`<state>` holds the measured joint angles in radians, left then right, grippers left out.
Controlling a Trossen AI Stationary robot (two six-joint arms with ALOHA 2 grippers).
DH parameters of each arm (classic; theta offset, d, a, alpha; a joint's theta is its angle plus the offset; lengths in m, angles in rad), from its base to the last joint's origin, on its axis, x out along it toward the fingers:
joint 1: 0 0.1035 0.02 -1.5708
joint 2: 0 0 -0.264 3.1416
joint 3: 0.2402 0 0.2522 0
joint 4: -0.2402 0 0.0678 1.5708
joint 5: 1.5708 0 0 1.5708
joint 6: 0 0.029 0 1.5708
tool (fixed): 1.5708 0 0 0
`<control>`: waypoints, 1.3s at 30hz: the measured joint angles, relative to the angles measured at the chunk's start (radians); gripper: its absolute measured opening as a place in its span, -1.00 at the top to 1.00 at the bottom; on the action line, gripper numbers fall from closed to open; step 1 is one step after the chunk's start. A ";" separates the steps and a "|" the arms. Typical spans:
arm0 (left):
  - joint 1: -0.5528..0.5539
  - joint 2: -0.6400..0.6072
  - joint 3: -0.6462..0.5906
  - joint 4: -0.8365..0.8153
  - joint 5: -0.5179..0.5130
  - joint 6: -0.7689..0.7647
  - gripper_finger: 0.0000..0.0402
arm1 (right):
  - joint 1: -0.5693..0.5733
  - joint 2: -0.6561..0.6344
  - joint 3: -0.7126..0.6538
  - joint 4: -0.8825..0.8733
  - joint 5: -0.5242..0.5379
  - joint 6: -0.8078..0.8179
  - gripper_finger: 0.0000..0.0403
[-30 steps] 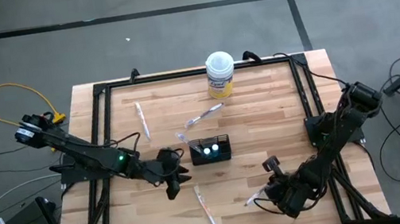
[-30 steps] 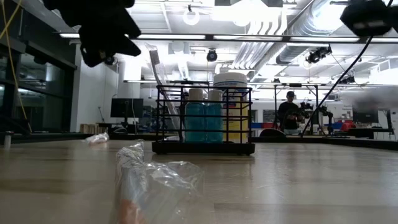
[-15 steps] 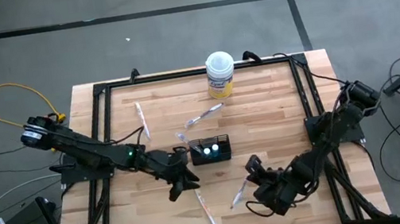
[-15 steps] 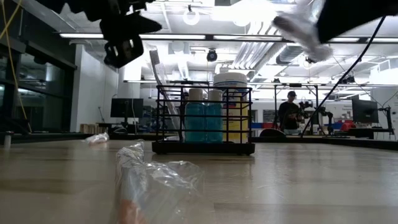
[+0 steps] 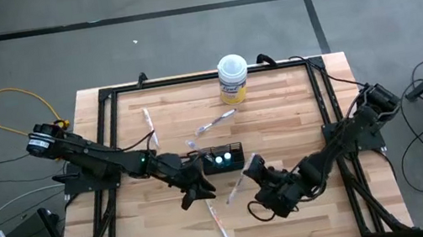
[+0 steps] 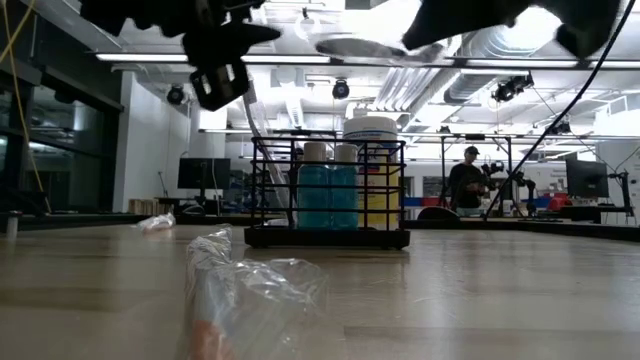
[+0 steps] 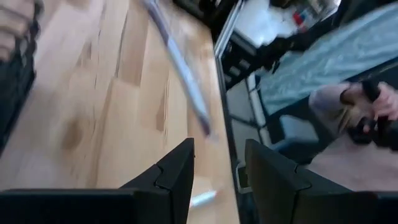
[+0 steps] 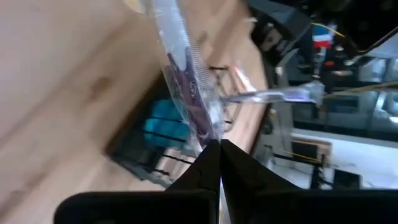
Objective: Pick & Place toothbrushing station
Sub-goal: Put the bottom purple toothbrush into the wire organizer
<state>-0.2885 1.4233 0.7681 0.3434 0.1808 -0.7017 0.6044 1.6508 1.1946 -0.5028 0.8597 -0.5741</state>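
While a crumpled clear wrapper (image 6: pixel 245 300) lies nearest in the low view, lower left of frame, the black mesh holder (image 6: pixel 328 193) stands mid-counter behind it, upright, with two teal tubes (image 6: pixel 326 195) inside and one toothbrush (image 6: pixel 252 115) leaning in its left end. High view: holder (image 5: pixel 223 158) sits centre of the wooden counter (image 5: pixel 288 115). Right gripper (image 5: pixel 247 171) hangs just right of and below the holder, fingers pressed together, pinching a wrapped toothbrush (image 8: pixel 184 74); same brush (image 5: pixel 235 187) slants lower left of it. Left gripper (image 5: pixel 198 187) hovers at the holder's left, fingers (image 7: pixel 177 171) spread, nothing between them. Loose wrapped brushes (image 5: pixel 218 222) lie on the counter. Yellow tub (image 5: pixel 233 79) stands at the top edge. Far back, a person (image 6: pixel 466 184) stands in the room.
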 joint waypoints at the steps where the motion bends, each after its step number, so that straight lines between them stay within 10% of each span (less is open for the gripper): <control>1: 0.001 0.003 0.001 0.016 0.000 -0.001 0.31 | -0.006 0.000 0.000 0.007 0.011 -0.017 0.99; 39: 0.132 0.004 0.001 0.147 0.097 -0.030 0.31 | -0.061 0.007 0.000 0.387 -0.055 -0.428 0.99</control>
<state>-0.1562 1.4276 0.7689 0.4900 0.2782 -0.7321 0.5438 1.6580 1.1946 -0.1161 0.8047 -1.0018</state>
